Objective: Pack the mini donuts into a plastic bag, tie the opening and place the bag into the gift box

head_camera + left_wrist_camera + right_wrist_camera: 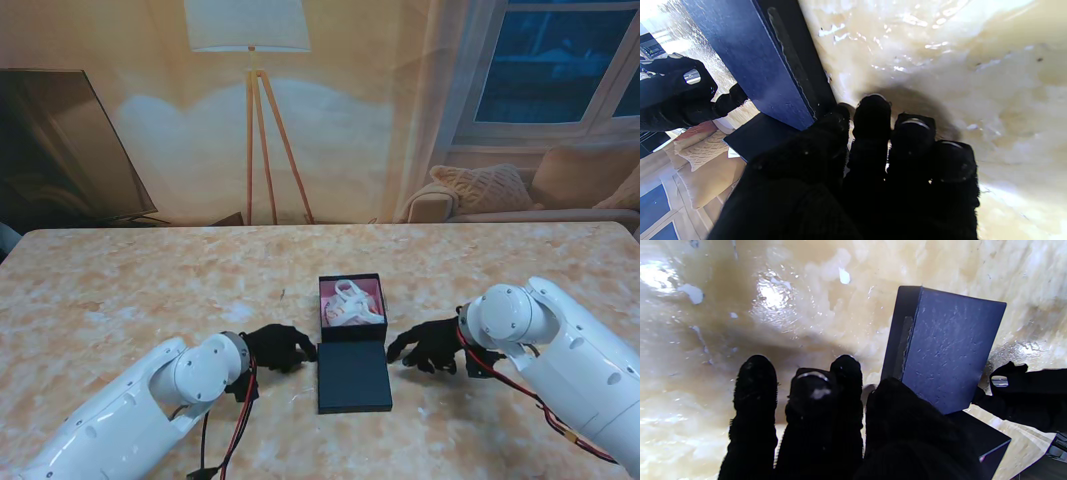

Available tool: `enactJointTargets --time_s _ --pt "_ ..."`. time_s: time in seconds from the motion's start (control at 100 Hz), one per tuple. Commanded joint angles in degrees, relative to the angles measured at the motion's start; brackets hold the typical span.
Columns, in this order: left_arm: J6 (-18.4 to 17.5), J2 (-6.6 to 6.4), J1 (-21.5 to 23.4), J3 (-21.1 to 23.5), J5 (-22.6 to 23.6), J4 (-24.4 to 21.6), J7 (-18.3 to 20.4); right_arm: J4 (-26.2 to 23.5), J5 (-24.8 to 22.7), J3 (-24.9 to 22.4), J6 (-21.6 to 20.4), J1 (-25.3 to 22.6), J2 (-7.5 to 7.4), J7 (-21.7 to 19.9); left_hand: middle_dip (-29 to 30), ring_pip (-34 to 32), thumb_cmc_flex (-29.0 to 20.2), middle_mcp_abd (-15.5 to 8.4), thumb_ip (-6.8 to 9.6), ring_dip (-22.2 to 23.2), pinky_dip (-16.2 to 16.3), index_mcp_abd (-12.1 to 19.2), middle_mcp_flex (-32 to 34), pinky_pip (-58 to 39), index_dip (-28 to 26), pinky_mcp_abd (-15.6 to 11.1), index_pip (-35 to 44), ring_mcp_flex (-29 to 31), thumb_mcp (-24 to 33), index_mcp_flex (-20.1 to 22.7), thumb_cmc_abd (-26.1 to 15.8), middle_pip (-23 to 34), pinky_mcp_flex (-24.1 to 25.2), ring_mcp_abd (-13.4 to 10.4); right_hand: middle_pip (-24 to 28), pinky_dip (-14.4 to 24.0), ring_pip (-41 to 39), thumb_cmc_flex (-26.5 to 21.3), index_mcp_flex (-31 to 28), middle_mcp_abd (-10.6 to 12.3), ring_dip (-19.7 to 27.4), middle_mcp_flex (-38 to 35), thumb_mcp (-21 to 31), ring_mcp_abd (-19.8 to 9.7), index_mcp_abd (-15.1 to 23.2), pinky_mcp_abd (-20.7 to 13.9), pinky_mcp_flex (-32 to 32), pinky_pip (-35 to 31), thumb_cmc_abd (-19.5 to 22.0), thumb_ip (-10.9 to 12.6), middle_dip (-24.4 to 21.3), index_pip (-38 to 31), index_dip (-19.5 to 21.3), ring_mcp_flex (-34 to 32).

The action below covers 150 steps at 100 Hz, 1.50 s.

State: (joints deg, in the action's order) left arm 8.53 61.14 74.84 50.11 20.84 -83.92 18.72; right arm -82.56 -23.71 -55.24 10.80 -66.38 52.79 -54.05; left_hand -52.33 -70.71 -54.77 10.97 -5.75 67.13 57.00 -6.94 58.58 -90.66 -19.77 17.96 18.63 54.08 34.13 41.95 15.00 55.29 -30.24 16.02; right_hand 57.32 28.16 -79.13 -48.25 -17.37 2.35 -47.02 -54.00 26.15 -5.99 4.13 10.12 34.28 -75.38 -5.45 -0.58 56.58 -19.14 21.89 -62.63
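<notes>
Now bagged donuts (351,303) sit boxed; left hand (277,348) at nine o'clock and right hand (432,345) at three flank the lid (353,374), empty, fingers loosely curled, seemingly poised to close it.

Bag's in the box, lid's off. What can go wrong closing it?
1. The tied bag bulges to the gift box rim; a lid may snag or crush it.
2. The lid lies flat, touching the box; the left robot hand and right robot hand flank it, so lifting could shove the box.
</notes>
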Motion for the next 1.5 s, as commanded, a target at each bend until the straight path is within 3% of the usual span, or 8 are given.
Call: enactJointTargets --time_s 0.0,0.17,0.26,0.45,0.61,0.88,1.29,1.49 --pt "0.2 0.26 -0.1 -0.6 0.2 0.2 1.1 -0.6 -0.6 -0.3 0.2 -0.9 0.19 -0.6 -0.3 1.3 1.1 0.6 -0.3 0.9 1.4 -0.9 -1.6 0.7 0.1 -1.5 -1.6 -0.6 1.2 -1.1 -0.3 -0.8 1.9 2.7 -1.6 0.9 1.3 0.0 -1.5 -1.5 -0.6 0.9 -2.3 1.0 1.8 1.0 -0.9 0.6 1.1 -0.5 -0.9 -0.5 0.6 1.1" --pt "0.2 0.36 0.3 -0.4 2.1 0.1 -0.2 -2.0 -3.2 -2.1 0.4 -2.8 0.56 1.4 -5.0 9.8 2.2 2.8 -0.95 1.0 -0.3 -1.2 -8.9 7.6 -1.6 -2.4 -2.5 -8.7 0.2 -2.4 0.5 -10.6 9.1 2.8 -14.3 0.5 18.0 -0.2 -6.5 -5.6 3.3 9.4 -8.5 5.6 3.0 3.8 -8.9 6.8 -0.4 -0.8 -7.7 -2.9 4.9 11.4" --pt "0.5 0.38 1.4 0.4 4.0 -0.6 -1.5 -3.0 -5.8 -3.4 -0.3 -4.2 0.89 3.1 -4.8 14.6 2.6 4.2 -1.11 0.7 -1.4 -3.8 -13.9 12.7 -2.6 -2.4 -2.4 -13.8 -0.9 -1.0 0.7 -16.4 13.5 3.1 -19.9 0.8 26.6 -0.1 -8.4 -2.5 6.1 8.9 -9.7 5.3 2.8 3.8 -9.7 7.9 -2.0 -1.4 -10.7 -3.0 5.7 12.8" --pt "-0.4 -0.03 3.3 1.2 9.2 -1.7 -2.8 -6.1 -11.1 -6.7 -2.6 -8.5 1.7 7.4 14.8 30.8 5.0 3.7 -0.96 -8.4 -6.6 -5.2 -20.3 25.5 -3.8 -1.1 -3.4 -20.8 0.7 1.4 2.9 -26.2 18.4 3.7 -33.0 0.0 46.8 0.6 -11.1 -0.7 14.5 9.4 -10.9 7.5 4.7 4.8 -13.4 11.8 -4.7 -2.0 -23.8 -5.1 5.5 18.1" --pt "-2.0 -0.16 4.6 1.8 9.9 -2.6 -3.3 -6.4 -10.0 -8.0 -5.2 -9.9 1.84 8.2 23.6 37.3 1.6 0.0 -3.24 -16.2 -9.1 -3.1 -16.1 27.6 -3.6 -1.0 -2.6 -18.6 0.4 3.4 5.0 -29.9 16.4 2.5 -42.8 -1.0 52.1 -7.8 -11.3 -0.5 18.2 10.0 -7.0 7.9 3.9 4.5 -12.4 13.1 -5.2 -3.3 -34.6 -8.6 1.0 15.4" --pt "-4.7 -0.85 5.3 2.2 10.5 -4.0 -1.3 -5.5 -6.6 -8.0 -8.7 -9.2 1.11 5.0 32.4 51.8 1.9 -4.0 -2.62 -29.2 -16.1 -1.5 -21.7 38.0 -2.2 -2.8 -3.2 -26.1 -0.8 1.4 2.5 -35.5 21.1 -1.2 -46.7 -3.3 56.0 -5.8 -13.5 0.8 19.6 20.0 6.0 8.1 -0.3 4.3 -15.0 15.7 -6.4 -5.0 -44.1 -7.7 0.9 19.1" --pt "-6.3 -1.53 5.2 2.3 11.3 -3.7 0.9 -5.1 -5.6 -6.8 -9.3 -8.0 0.35 1.5 36.1 57.1 1.8 -6.2 -3.14 -36.8 -21.8 -0.7 -24.4 44.8 -2.4 -5.0 -2.9 -29.6 -1.4 1.9 2.9 -36.3 23.4 -3.6 -44.7 -2.8 58.8 -4.4 -12.5 0.6 20.1 22.3 1.1 9.7 -2.8 4.4 -16.3 16.4 -4.0 -5.0 -46.1 -5.1 -0.6 20.4" --pt "-7.8 -1.94 5.7 2.8 11.9 -3.9 2.1 -5.0 -5.7 -6.3 -9.3 -7.5 0.29 1.3 36.5 57.8 2.0 -8.6 -3.13 -38.0 -22.9 0.9 -25.4 45.8 -2.4 -5.7 -2.8 -30.6 -1.1 1.8 3.3 -36.6 24.0 -4.8 -42.4 -1.8 54.9 -5.6 -12.8 -1.9 17.7 18.8 -1.5 8.1 -3.9 3.2 -15.3 15.4 -3.2 -4.8 -37.9 -3.9 -0.5 19.8"
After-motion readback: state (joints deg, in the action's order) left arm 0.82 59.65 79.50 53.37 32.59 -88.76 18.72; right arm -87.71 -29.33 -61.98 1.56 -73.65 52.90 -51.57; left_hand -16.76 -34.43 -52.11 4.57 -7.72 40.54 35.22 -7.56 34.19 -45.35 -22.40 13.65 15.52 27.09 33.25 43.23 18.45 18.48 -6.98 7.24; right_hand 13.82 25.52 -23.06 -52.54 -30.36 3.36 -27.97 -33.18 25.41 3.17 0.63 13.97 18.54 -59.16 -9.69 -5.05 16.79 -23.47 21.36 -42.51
